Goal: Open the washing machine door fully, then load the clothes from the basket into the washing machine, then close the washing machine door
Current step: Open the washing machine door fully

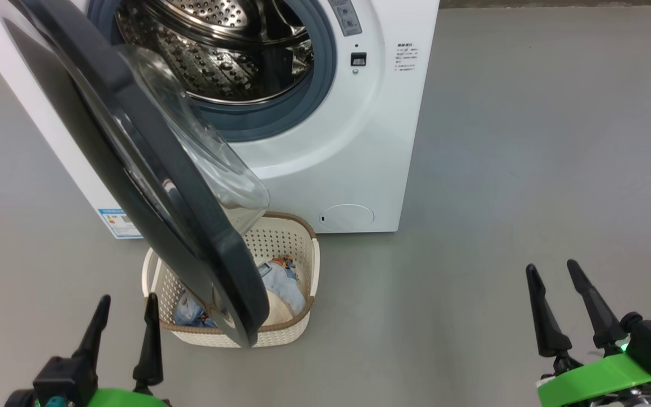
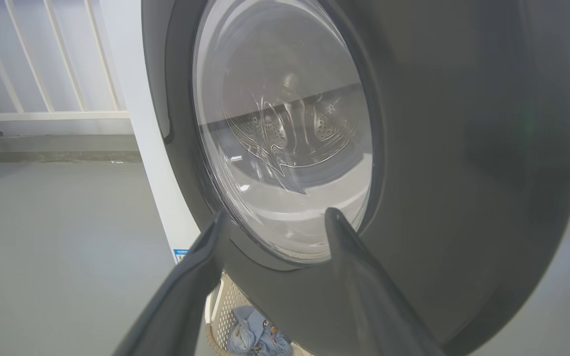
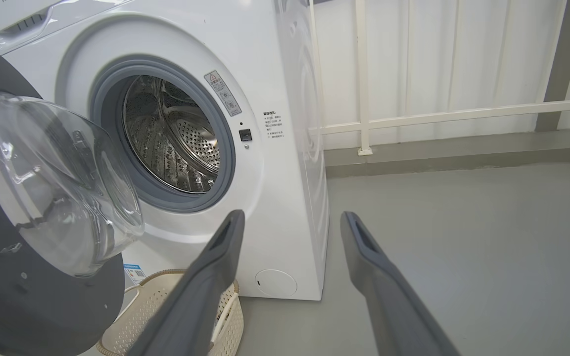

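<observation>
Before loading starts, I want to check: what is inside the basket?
Light blue and cream clothes lie in the basket; the open washing machine door hides the rest.

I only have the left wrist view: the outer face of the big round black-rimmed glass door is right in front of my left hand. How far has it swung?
Observer: In the head view the round black-rimmed glass door stands swung well out from the white front-loading washing machine, with its lower edge over the cream perforated plastic basket.
Operator: What's in the basket besides blue cloth?
Observer: A cream-beige garment lies beside the light blue garment.
Operator: And my right hand?
Observer: The right hand is open and holds nothing, over the grey floor, apart from the machine.
</observation>
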{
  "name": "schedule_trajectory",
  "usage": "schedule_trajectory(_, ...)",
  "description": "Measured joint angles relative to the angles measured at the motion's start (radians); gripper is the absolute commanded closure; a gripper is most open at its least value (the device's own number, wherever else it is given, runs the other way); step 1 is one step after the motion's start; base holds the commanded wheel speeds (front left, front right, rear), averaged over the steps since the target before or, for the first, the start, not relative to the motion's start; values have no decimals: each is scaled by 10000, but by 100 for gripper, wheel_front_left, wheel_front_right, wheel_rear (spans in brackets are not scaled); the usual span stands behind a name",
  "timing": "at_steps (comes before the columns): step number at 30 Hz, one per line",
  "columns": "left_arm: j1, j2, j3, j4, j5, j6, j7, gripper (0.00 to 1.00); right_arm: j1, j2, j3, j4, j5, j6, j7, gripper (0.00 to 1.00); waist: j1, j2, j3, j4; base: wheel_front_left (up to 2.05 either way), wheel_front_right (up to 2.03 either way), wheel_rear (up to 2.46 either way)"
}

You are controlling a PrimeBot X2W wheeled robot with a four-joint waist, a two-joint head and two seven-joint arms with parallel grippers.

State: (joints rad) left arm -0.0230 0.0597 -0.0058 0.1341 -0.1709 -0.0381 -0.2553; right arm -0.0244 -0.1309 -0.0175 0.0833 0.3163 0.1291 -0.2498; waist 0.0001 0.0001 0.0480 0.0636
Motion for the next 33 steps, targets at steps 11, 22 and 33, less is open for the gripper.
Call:
schedule_trajectory(11, 305, -96, 104, -151, 0, 134, 0, 0, 286, 140, -211, -102, -777, 0, 0, 0, 0, 0, -69, -80, 0, 0, 0)
schedule_trajectory(22, 476, -123, 94, -215, 0, 161, 0, 0, 304, 345, -261, -81, -982, 0, 0, 0, 0, 0, -85, -90, 0, 0, 0)
schedule_trajectory(33, 474, -142, 84, -219, -2, 173, 0, 0, 310, 349, -267, -17, -999, 0, 0, 0, 0, 0, 15, -79, 0, 0, 0)
